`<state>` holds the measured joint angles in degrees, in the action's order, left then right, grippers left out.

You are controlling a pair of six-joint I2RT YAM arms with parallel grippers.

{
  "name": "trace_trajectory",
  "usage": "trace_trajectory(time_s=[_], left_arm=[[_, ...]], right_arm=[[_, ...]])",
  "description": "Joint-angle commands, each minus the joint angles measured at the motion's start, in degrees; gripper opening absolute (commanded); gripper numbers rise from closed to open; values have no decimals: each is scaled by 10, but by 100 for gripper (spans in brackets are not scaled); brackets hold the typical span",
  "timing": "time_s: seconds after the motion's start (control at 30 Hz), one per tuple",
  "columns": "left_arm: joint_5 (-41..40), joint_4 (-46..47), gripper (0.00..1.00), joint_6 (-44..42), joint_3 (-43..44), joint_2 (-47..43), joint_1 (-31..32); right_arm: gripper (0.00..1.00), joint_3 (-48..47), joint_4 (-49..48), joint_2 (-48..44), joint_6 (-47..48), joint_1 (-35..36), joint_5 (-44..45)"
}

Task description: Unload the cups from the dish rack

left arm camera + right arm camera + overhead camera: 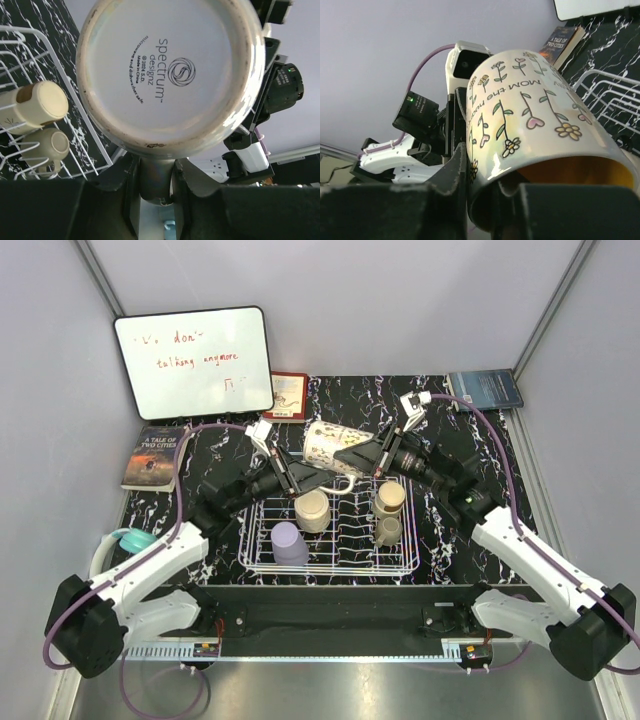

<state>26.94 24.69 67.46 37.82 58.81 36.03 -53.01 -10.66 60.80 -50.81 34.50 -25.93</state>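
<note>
Ceramic flowered mug (335,445) hangs sideways above the dish rack (330,570), left gripper (330,480) pinching its handle (156,186) and right gripper (352,456) nipping the rim (545,168), probably for handover.

the mug (530,115) is glossy glazed ceramic, its foot ring rougher. the dish rack (330,571) is smooth white-coated wire, the lavender cup (289,543) matt plastic, the table top (345,390) black veined marble-look.

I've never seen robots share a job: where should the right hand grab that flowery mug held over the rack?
The rim, from the right. The flowery mug lies on its side with its open mouth toward the right hand, so one finger fits inside the wall, one outside. The left hand grips the handle.
</note>
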Motion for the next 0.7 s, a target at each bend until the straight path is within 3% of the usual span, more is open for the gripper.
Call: trace_trajectory(time_s=[0.0, 0.23, 0.37, 0.5, 0.63, 0.67], left_arm=[[45, 120, 0, -18, 9, 14, 9], [40, 51, 0, -50, 31, 27, 8], [17, -22, 13, -87, 56, 24, 7], [6, -52, 37, -102, 62, 23, 4], [-11, -71, 95, -102, 64, 22, 3], [-17, -77, 99, -102, 66, 21, 3]], right_arm=[[1, -29, -30, 13, 11, 2, 14], [0, -41, 7, 4, 43, 2, 19], [0, -59, 60, -14, 76, 2, 34], [0, -68, 99, -28, 94, 1, 37], [0, -67, 128, -49, 106, 2, 43], [0, -69, 136, -52, 109, 1, 43]])
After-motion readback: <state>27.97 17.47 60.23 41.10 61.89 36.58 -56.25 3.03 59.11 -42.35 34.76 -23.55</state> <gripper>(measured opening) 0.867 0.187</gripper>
